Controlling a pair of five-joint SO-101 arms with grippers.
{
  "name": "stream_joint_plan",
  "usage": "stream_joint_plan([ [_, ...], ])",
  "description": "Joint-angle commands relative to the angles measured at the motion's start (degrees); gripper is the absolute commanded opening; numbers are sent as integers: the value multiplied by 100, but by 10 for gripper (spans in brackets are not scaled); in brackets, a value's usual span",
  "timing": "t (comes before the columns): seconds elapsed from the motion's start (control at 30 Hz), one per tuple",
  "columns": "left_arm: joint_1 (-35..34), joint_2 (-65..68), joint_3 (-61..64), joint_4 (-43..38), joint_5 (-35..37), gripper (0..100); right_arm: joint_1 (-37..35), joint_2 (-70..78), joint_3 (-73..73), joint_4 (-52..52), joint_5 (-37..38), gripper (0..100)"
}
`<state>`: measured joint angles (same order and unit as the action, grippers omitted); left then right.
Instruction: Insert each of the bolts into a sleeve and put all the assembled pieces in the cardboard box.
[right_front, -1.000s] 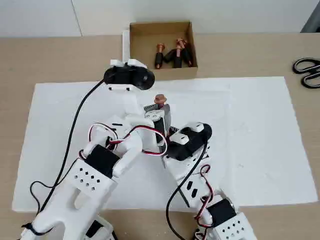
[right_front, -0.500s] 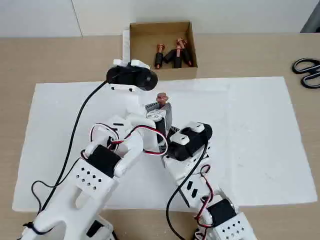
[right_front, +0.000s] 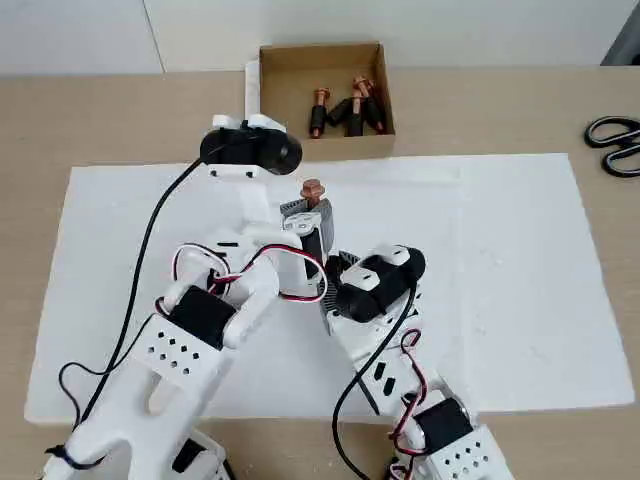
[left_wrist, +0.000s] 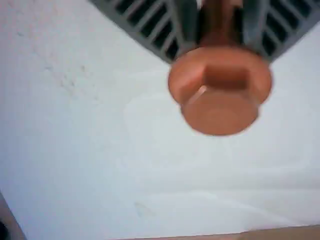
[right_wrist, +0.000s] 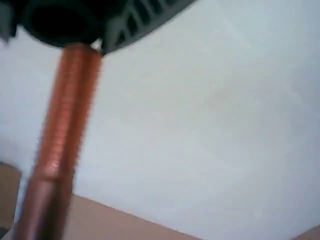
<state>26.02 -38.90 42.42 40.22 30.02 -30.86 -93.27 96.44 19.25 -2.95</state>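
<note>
Bolt (left_wrist: 220, 90) was gripped by its shank, just behind the copper head, in the closed jaws of the left gripper (right_front: 309, 207). The right gripper (right_wrist: 60, 12) appeared clamped on the black sleeve (right_wrist: 52, 22), with the threaded end just outside the sleeve's mouth, offset from it and not yet inserted. Both were carried above the white sheet (right_front: 500, 260), toward its far edge, short of the cardboard box (right_front: 290, 85) at the far edge of the worktop (right_front: 100, 110), where assembled pieces (right_front: 345, 110) lay. The step was judged to be the insertion. Shank and bore would need to be brought into one line and the sleeve held firm. The bolt should be pushed straight, without side load, until the head seated, before either grip was eased. The hexagonal head between the ribbed jaws was shown by the left wrist view, the thread's tip outside the sleeve by the right wrist view. From above, that spot was covered by the left arm, though the way to the box was laid out.
</note>
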Motion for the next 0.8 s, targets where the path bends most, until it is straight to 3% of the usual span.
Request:
stream_joint_plan([
  [0.0, -18, -141, -84, -158, -44, 6, -22, -119, 44, -4, -35, 3],
  [0.33, 352, -141, -84, -387, -53, 6, -22, -119, 44, -4, -35, 3],
  [0.77, 193, -141, 180, -352, -53, 6, -22, -119, 44, 4, -35, 3],
])
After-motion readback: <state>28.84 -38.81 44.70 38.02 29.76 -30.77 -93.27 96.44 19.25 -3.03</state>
